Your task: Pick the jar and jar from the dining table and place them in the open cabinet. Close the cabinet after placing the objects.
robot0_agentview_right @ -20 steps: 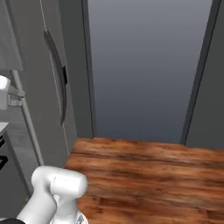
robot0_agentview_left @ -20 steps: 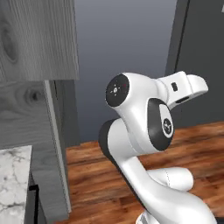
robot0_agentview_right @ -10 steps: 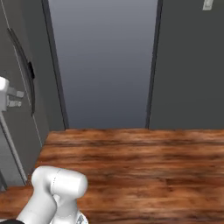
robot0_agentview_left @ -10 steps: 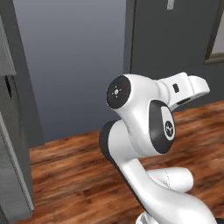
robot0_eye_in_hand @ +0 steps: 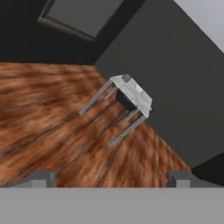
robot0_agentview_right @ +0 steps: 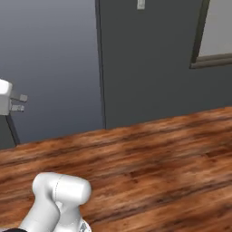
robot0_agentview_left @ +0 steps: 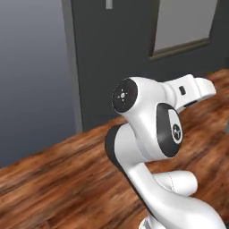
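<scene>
The dining table [robot0_eye_in_hand: 133, 92] is far off in the hand view, tilted in the picture, with a pale marble top and thin grey legs on the wooden floor. Small blurred shapes [robot0_eye_in_hand: 126, 78] sit on its top; I cannot tell whether they are the jars. My gripper [robot0_eye_in_hand: 111, 178] is open, its fingertips [robot0_eye_in_hand: 43, 177] wide apart with nothing between them. The same gripper [robot0_agentview_right: 17, 103] juts in at the left edge of the right base view, high above the floor. The white arm [robot0_agentview_left: 152, 129] is folded up over the base. The cabinet is out of view.
A dark grey wall with a framed window [robot0_agentview_left: 183, 27] [robot0_agentview_right: 217, 31] and a light switch [robot0_agentview_right: 141, 4] stands ahead. A blue-grey panel [robot0_agentview_right: 50, 68] lies to its left. Wooden floor [robot0_agentview_right: 149, 154] stretches wide between the base and the wall. Something dark [robot0_eye_in_hand: 125, 101] sits under the table.
The whole picture has swung: the grey cupboards and marble counter at the left have slid out, and the dark wall with the window has come in. The arm keeps its pose, jaws still open.
</scene>
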Robot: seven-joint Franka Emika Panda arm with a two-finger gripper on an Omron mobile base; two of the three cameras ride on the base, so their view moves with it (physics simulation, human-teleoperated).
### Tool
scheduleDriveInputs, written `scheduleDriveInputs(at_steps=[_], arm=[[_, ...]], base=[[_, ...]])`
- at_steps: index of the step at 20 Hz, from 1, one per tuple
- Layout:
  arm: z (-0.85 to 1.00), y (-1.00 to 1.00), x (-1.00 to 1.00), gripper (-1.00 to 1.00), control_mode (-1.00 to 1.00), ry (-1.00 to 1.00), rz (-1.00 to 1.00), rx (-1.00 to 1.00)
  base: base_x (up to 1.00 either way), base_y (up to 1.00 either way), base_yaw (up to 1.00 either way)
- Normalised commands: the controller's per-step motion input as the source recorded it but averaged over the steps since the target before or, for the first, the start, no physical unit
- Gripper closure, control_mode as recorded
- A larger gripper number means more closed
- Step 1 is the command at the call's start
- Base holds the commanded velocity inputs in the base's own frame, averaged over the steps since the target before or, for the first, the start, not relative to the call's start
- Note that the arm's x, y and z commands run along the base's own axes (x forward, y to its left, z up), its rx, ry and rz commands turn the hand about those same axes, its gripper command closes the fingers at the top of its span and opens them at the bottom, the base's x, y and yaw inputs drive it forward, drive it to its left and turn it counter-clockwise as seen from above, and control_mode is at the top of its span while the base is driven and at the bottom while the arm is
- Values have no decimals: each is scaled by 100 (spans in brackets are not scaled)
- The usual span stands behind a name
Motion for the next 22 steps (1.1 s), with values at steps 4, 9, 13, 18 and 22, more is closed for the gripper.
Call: scheduleDriveInputs(at_steps=[4,9,13,18,22], arm=[[0,0,0,-100,100,0,0,0],[0,0,0,-100,100,0,0,0],[0,0,0,-100,100,0,0,0],[0,0,0,-100,100,0,0,0],[0,0,0,-100,100,0,0,0]], base=[[9,1,-57],[14,24,-60],[26,46,-59],[39,61,-54],[47,68,-50]])
